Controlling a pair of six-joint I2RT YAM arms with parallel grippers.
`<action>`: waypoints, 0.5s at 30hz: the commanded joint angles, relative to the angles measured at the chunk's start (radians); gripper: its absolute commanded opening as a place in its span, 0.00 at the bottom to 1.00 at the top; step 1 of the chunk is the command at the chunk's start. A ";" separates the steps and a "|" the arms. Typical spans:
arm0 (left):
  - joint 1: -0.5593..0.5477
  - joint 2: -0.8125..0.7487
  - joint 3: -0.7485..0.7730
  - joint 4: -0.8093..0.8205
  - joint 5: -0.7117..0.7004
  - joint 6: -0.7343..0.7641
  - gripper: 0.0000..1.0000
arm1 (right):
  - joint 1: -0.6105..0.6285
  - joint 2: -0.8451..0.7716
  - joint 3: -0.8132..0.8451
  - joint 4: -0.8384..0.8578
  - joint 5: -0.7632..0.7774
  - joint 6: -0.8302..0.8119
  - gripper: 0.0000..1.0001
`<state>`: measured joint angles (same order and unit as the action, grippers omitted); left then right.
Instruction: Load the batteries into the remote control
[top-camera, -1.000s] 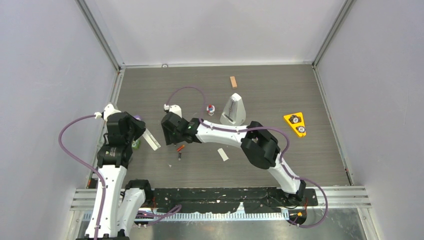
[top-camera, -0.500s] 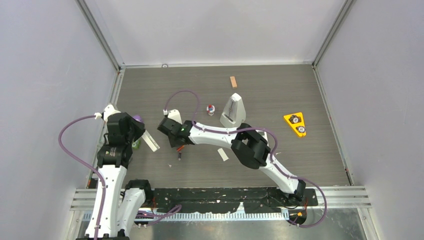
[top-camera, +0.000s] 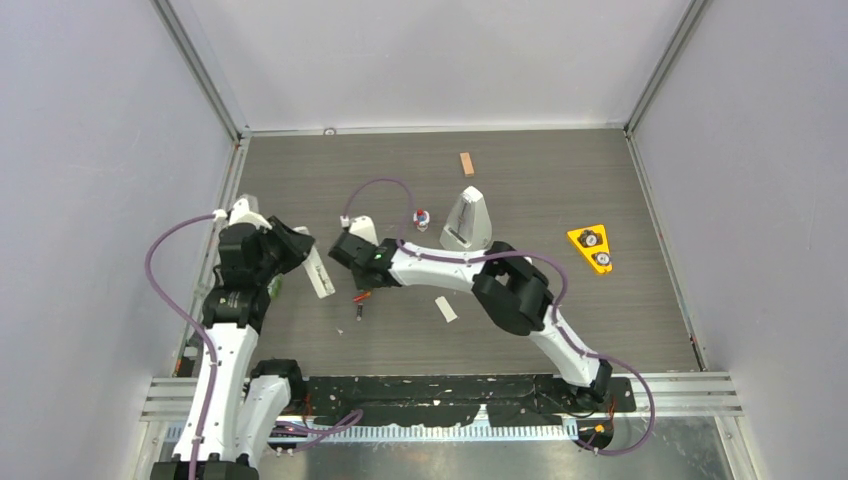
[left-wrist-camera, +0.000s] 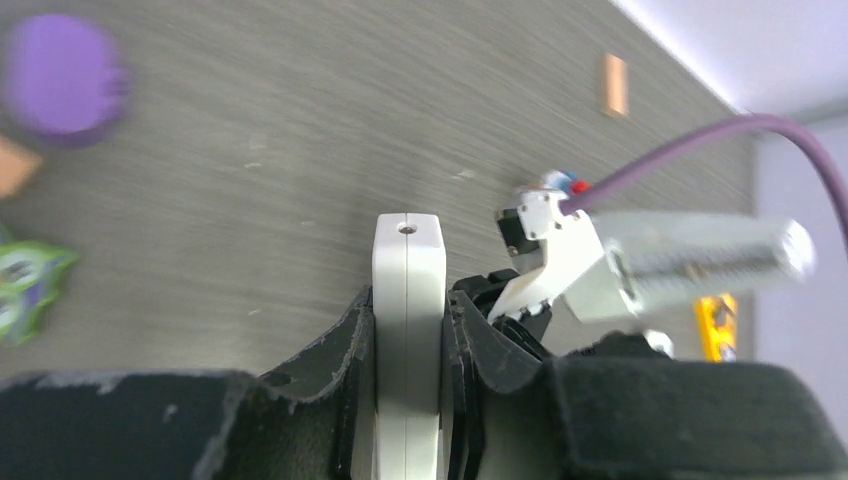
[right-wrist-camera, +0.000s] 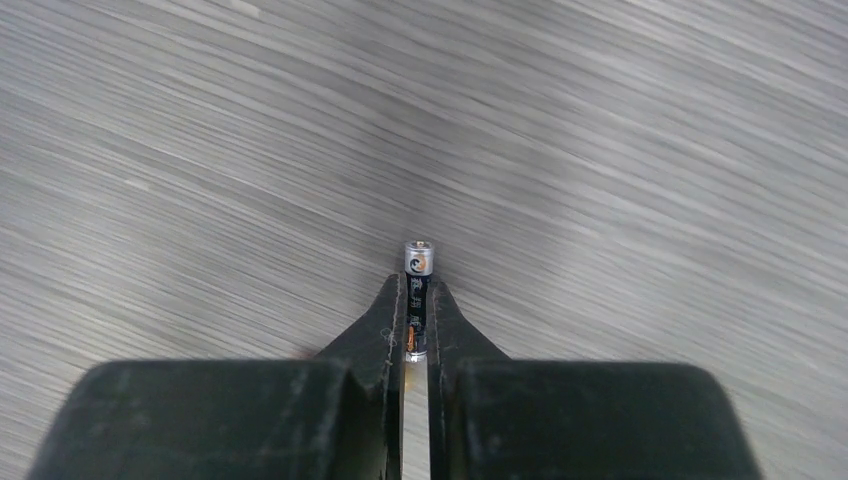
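Loading is at the insertion stage: one battery is in hand and the remote control is presented for it.

1. Left arm. The left gripper (left-wrist-camera: 408, 305) is clenched on the remote control (left-wrist-camera: 407, 260), one finger against each flat face. The wrist view shows the bar edge-on, its free end projecting beyond the fingertips. The overhead view shows the remote control (top-camera: 318, 275) as a slim white bar held near the table's left side.

2. Right arm. The right gripper (right-wrist-camera: 417, 288) is clamped on a battery (right-wrist-camera: 417, 262), which points straight out beyond the fingertips with its silver end cap leading. Overhead, this gripper sits just beside the remote control.

3. Remaining parts. A loose battery (top-camera: 358, 313) lies on the table just beside the right gripper; the orange-ended item next to it is probably another. The detached white cover (top-camera: 445, 309) lies apart, toward the table's near middle.

4. Next move. The compartment opening is not visible in any view, so its facing cannot be confirmed. The insertion likely requires turning the open side toward the right gripper, aligning the battery's long axis with the slot, matching polarity, and pressing one end against the spring contact before seating the other.
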<state>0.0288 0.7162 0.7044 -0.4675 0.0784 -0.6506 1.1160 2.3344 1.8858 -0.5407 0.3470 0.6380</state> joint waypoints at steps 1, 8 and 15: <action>0.006 0.032 -0.032 0.349 0.444 0.077 0.00 | -0.089 -0.304 -0.275 0.129 0.015 -0.044 0.05; -0.001 0.152 -0.048 0.715 0.717 -0.013 0.00 | -0.183 -0.655 -0.546 0.286 -0.051 -0.123 0.05; -0.073 0.214 0.008 0.871 0.743 -0.070 0.00 | -0.192 -0.811 -0.549 0.378 -0.172 -0.286 0.06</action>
<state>-0.0048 0.9211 0.6582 0.2180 0.7444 -0.6819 0.9115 1.5711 1.3312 -0.2569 0.2657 0.4622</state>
